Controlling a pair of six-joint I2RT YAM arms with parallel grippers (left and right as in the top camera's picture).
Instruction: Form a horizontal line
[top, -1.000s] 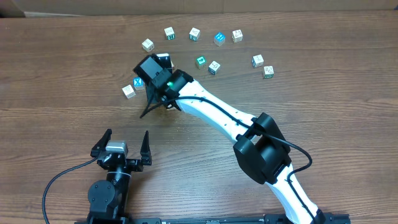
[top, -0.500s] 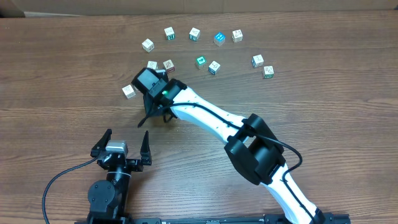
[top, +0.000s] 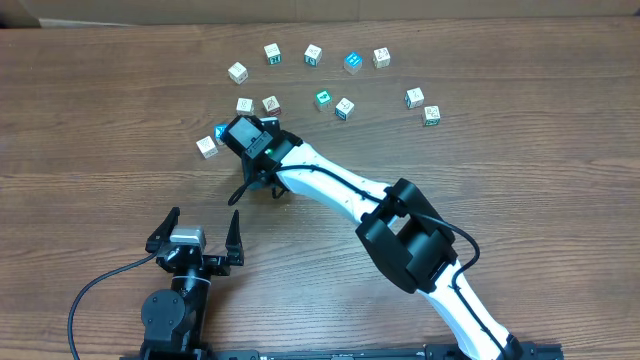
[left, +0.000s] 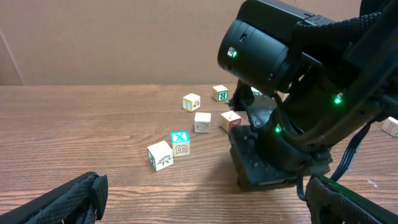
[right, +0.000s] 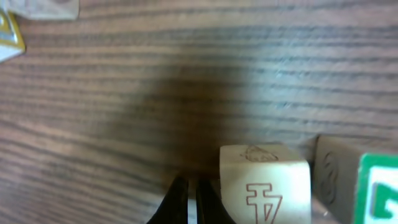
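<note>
**Item: horizontal line (right: 297, 186).** A short row of small wooden letter cubes, made out only in the right wrist view, at its lower right. Two members show:
- Glyph cube (right: 264, 186): pale, with rounded edges. Its front face has a red-brown outlined figure like a "4", and its top has a faint outline.
- Green-framed cube (right: 333, 171): a pale side in shadow, with an unreadable marking, and a white face with a green border, cut off by the picture's edge.

The two sit side by side and appear to touch. Whether the row runs on further cannot be told.

**Location.** The row lies on the desk (top: 520, 200), in the far half and left of middle. From overhead the right arm's wrist covers that patch.

**Right hand (right: 191, 200).** The fingers are pressed together and grip nothing. The tips are low at the desk surface, just beside the glyph cube.

**Left hand (top: 203, 222).** The fingers are spread wide and empty. It sits by the desk's near edge, left of middle, well apart from every cube.

**Other stock.**
- Loose cubes (top: 313, 54): scattered toward the far edge.
- Blue X cube (left: 180, 137): on the left-edge side of the right hand.
- Pale cube (left: 160, 155): just beside the blue X cube.
</note>
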